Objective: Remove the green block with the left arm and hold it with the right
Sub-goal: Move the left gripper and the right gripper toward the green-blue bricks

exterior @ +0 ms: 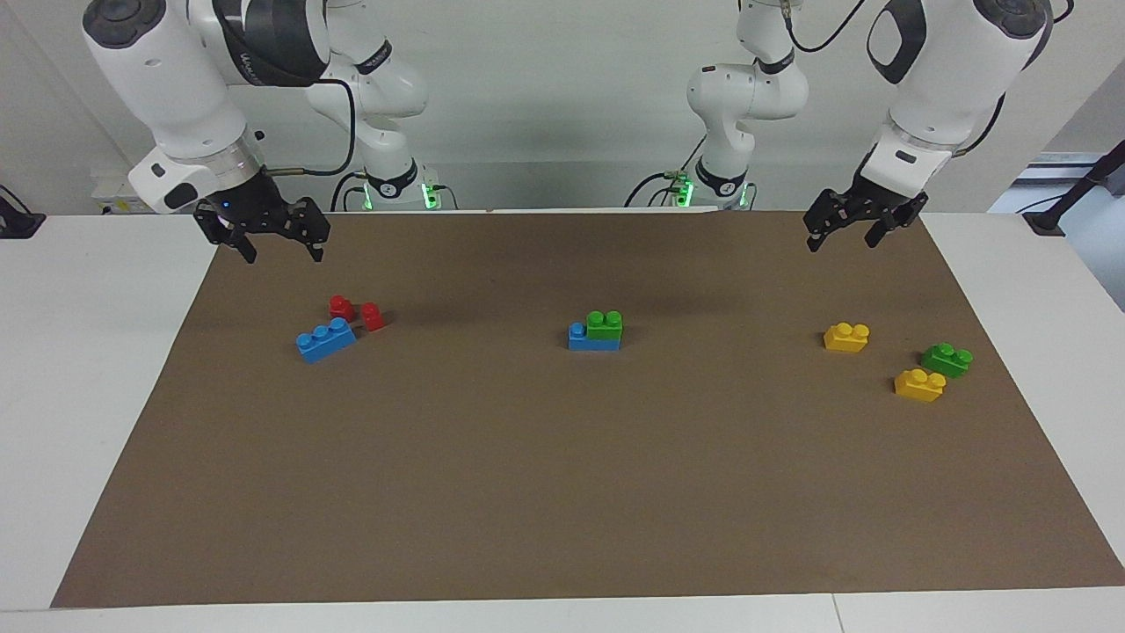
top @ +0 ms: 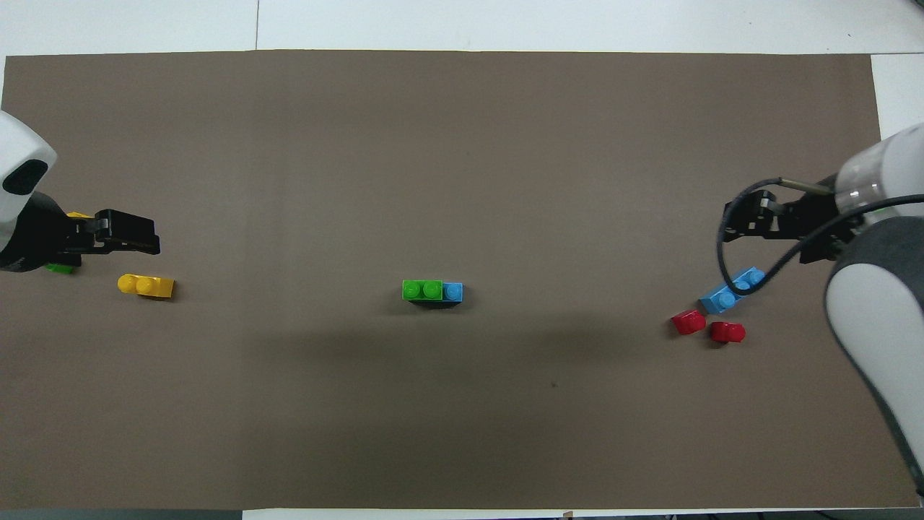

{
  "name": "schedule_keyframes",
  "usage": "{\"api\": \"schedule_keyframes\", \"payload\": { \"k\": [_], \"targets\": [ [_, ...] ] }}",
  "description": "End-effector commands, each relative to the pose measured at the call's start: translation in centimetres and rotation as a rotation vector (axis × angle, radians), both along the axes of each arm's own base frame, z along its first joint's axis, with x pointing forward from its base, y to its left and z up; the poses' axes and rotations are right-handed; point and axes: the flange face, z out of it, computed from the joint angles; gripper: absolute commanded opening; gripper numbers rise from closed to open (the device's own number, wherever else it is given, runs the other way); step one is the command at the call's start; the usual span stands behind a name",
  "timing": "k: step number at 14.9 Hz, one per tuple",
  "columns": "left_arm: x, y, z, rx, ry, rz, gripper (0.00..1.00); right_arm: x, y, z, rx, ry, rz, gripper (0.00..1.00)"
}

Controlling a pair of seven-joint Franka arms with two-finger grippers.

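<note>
Surface: white desk (exterior: 88, 369) under a flat, matte brown mat (exterior: 562, 475) that covers most of it; pale wall above the arms' bases.
Green block: glossy plastic, two round studs, seated on one end of a blue brick (exterior: 581, 338) at mid-mat (exterior: 605, 324); one blue stud stays bare. Overhead, the pair reads as a single short bar (top: 422, 289).
Other green brick: same shape, loose on the mat toward the left arm's end (exterior: 947, 360); overhead it is nearly all hidden under the left tool, only a green sliver showing.
Yellow bricks: two two-stud pieces, one just beside that green brick (exterior: 919, 385), one nearer the robots and apart (exterior: 846, 337). Overhead one lies plain (top: 146, 286); the other is a mere corner past the tool.
Long blue brick: three studs, lying askew toward the right arm's end (exterior: 325, 339); overhead a black cable crosses it.
Red pieces: two small rounded ones just beside it, nearer the robots (exterior: 341, 307) (exterior: 373, 316).
Left tool: black, fingers spread wide, nothing in them, raised over the left arm's end of the mat.
Right tool: black, fingers spread wide, empty, raised over the right arm's end of the mat.
Cut off: both arms' upper links run out of the facing view.
</note>
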Motion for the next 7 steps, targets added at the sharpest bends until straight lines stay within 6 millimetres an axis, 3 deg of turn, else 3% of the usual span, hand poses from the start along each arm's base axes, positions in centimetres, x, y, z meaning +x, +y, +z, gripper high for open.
{"api": "schedule_keyframes", "payload": {
  "k": [1,3,7],
  "targets": [
    [-0.3,-0.7,0.5,-0.023,-0.009,0.162,1.00,-1.2,4.9,-1.6,0.057,0.030,-0.386,0.98],
    [-0.4,-1.9,0.1,-0.031,-0.031,0.286,1.00,-1.1,7.7,-3.9,0.111,0.068,-0.607,0.98],
    [-1.9,-6.5,-1.2,-0.057,-0.046,0.521,1.00,-0.9,12.5,-7.6,0.153,0.119,-0.879,0.98]
  ]
}}
